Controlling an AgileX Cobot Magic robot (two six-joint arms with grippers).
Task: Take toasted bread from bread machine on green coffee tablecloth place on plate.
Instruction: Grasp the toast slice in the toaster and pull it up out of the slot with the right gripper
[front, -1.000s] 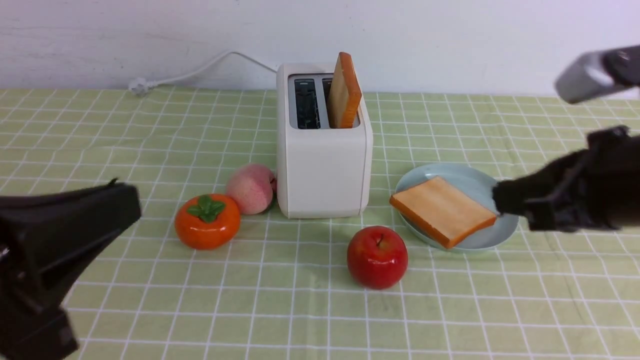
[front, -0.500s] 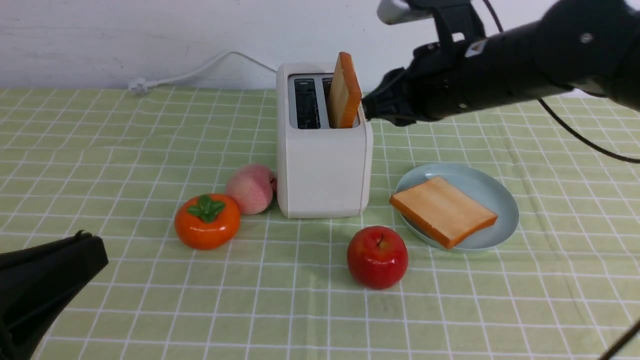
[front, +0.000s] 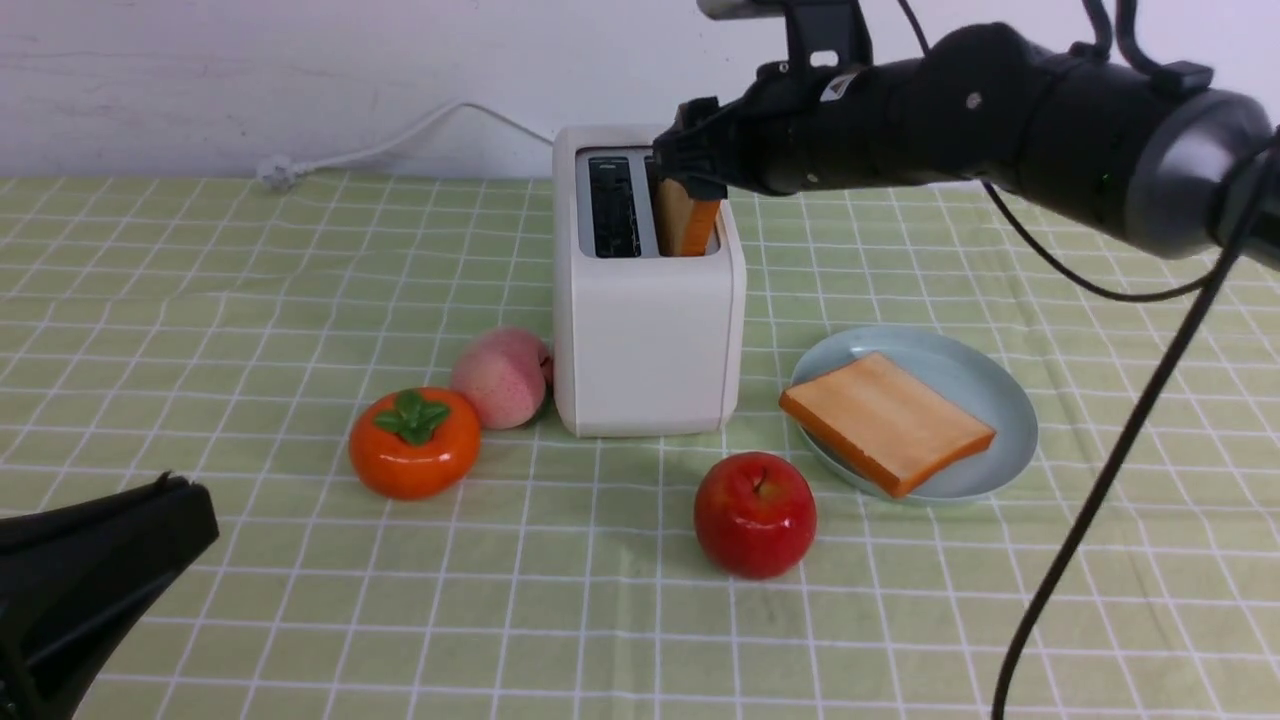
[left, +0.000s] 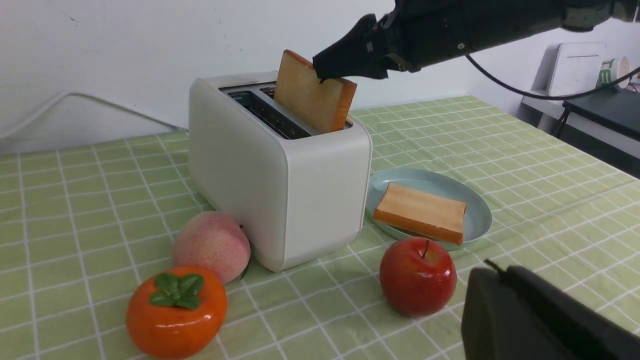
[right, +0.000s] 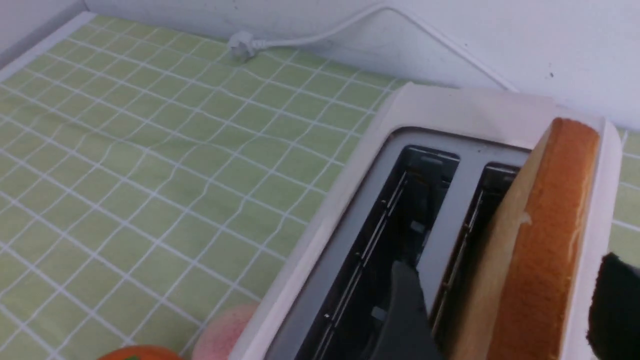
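The cream bread machine (front: 645, 330) stands mid-table on the green coffee tablecloth (front: 200, 300). One toasted bread slice (front: 688, 222) stands upright in its right slot; the left slot is empty. A second slice (front: 885, 420) lies flat on the plate (front: 1005, 395) to the toaster's right. My right gripper (front: 690, 168) is open over the standing slice, its fingers straddling the slice's top in the right wrist view (right: 510, 305), not pressing it. My left gripper (front: 110, 560) is shut and empty, held up at the front left; it also shows in the left wrist view (left: 495, 275).
A red apple (front: 755, 513) sits in front of the toaster, next to the plate. A peach (front: 502, 377) and an orange persimmon (front: 414, 442) sit at the toaster's left. The white cord (front: 400, 140) runs along the back wall.
My right arm has swung from beside the plate up and left to the toaster's top, over the standing slice. My left gripper has dipped slightly at the front left.
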